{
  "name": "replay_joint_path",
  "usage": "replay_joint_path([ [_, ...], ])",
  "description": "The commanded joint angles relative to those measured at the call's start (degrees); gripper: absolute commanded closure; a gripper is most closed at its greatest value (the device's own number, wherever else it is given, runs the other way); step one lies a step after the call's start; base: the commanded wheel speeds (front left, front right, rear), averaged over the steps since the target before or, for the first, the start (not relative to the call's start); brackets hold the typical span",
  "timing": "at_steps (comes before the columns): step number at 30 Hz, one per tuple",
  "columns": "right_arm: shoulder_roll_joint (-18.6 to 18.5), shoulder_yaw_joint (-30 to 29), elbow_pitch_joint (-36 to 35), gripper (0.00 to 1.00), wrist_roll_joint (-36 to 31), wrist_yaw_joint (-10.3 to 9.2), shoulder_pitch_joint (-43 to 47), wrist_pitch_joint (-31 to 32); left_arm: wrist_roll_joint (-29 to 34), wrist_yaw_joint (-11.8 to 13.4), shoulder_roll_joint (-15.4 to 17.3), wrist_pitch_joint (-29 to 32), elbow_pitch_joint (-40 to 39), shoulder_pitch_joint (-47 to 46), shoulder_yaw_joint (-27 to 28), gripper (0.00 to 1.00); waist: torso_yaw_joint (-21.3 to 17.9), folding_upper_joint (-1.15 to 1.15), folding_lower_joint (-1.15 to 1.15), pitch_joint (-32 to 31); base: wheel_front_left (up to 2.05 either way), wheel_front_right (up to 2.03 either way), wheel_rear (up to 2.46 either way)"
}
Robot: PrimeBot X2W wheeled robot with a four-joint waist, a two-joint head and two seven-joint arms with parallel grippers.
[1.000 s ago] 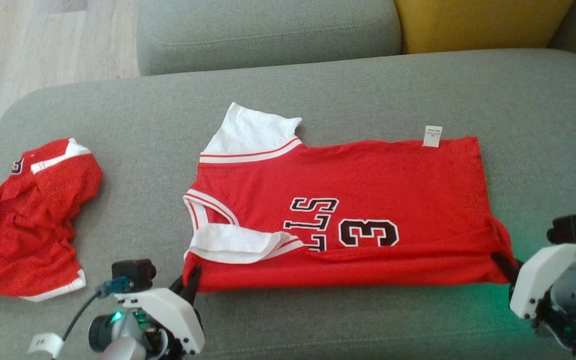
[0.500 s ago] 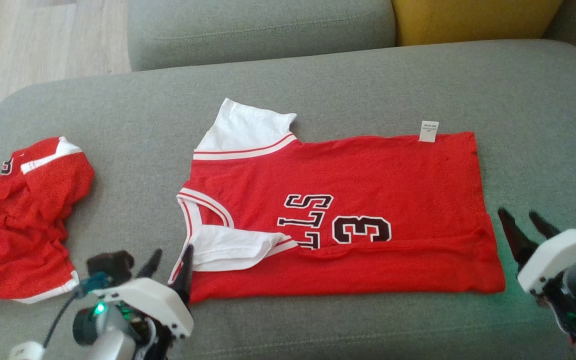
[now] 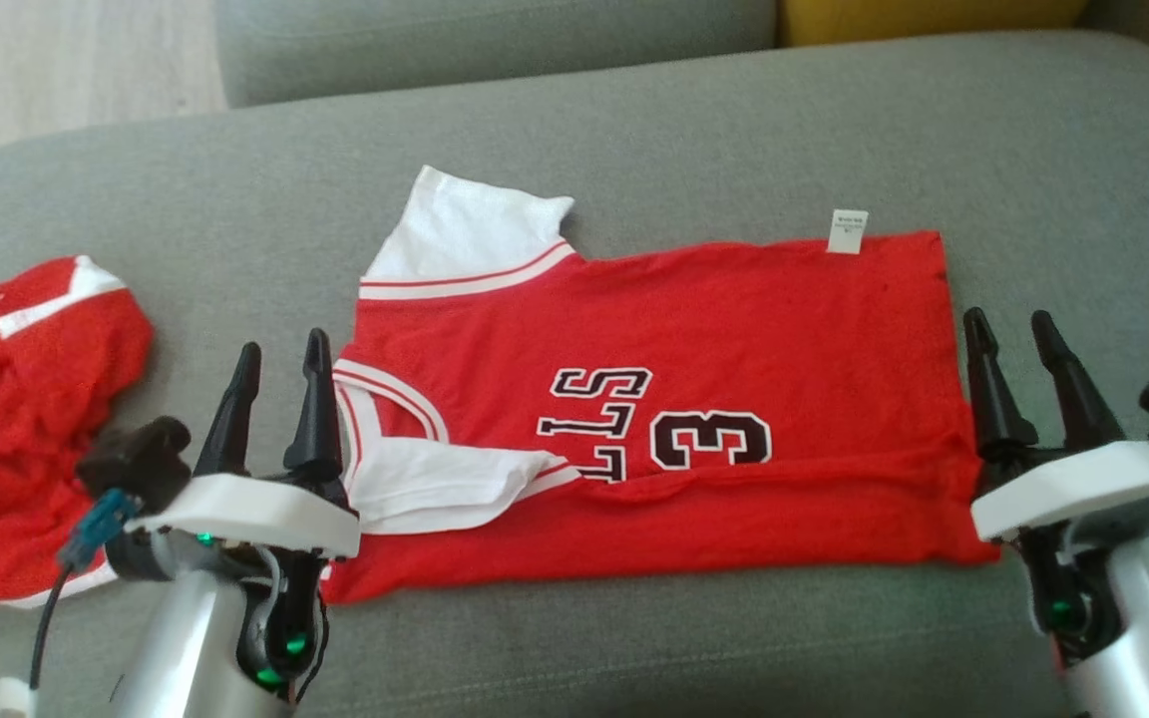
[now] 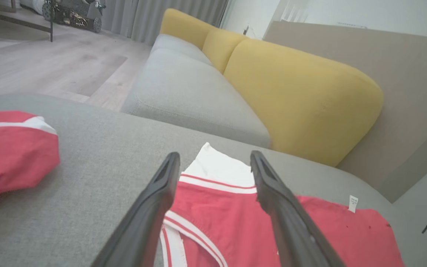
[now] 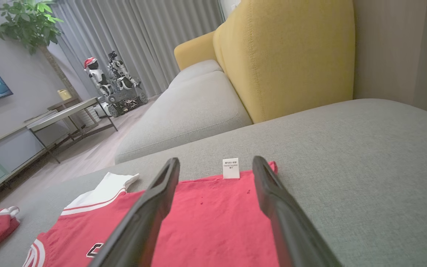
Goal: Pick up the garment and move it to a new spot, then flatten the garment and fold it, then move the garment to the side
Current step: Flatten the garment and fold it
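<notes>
The garment is a red jersey with white sleeves and black lettering, lying on the grey cushion with its near long edge folded over. My left gripper stands open just off the jersey's left, neck end, nothing between its fingers. My right gripper is open beside the jersey's right hem edge, also empty. The left wrist view looks over the jersey at its white sleeve. The right wrist view shows the jersey and its white tag between the fingers.
Red shorts with white trim lie crumpled at the cushion's left end, also in the left wrist view. A second grey cushion and yellow backrests lie beyond. Wooden floor is at the far left.
Both grippers have let go of the jersey's near corners, opened wide and lifted, fingers now pointing forward. The jersey lies still with its near edge folded. The head camera has tilted down.
</notes>
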Motion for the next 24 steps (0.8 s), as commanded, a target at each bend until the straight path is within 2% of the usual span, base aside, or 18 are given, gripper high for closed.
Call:
replay_joint_path([
  [1,-0.07,0.90,-2.08,0.00,-0.58,0.42,-1.21,-1.07,0.86,-0.31,0.83,-0.64,-1.10,-3.57,1.78,0.00,-0.93,0.00,0.00,1.08,0.00,0.00,0.00],
  [7,1.58,1.68,-2.78,0.00,-2.85,0.42,-4.47,-2.55,4.07,-2.27,4.39,3.28,2.63,-10.74,-0.98,0.00,-3.98,0.00,0.00,6.16,0.00,0.00,0.00],
  [14,2.33,4.53,-3.18,0.00,-5.60,0.42,-9.94,-1.80,3.60,-5.65,10.91,16.01,8.49,-25.38,-2.33,0.00,-8.71,0.00,0.00,12.43,0.00,0.00,0.00],
  [15,2.33,4.53,-3.18,0.00,-5.60,0.42,-9.94,-1.80,3.60,-5.65,10.91,16.01,8.49,-25.38,-2.33,0.00,-8.71,0.00,0.00,12.43,0.00,0.00,0.00],
  [20,2.51,7.55,-2.75,0.00,-5.85,0.42,-14.11,-1.77,1.51,-7.09,15.34,25.41,13.84,-34.29,-4.15,0.00,-12.25,0.00,0.00,15.34,0.00,0.00,0.00],
  [24,3.29,9.98,-2.20,0.00,-5.82,0.42,-17.35,-1.92,1.89,-7.36,18.75,30.27,17.45,-39.58,-6.14,0.00,-14.79,0.00,0.00,17.37,0.00,0.00,0.00],
])
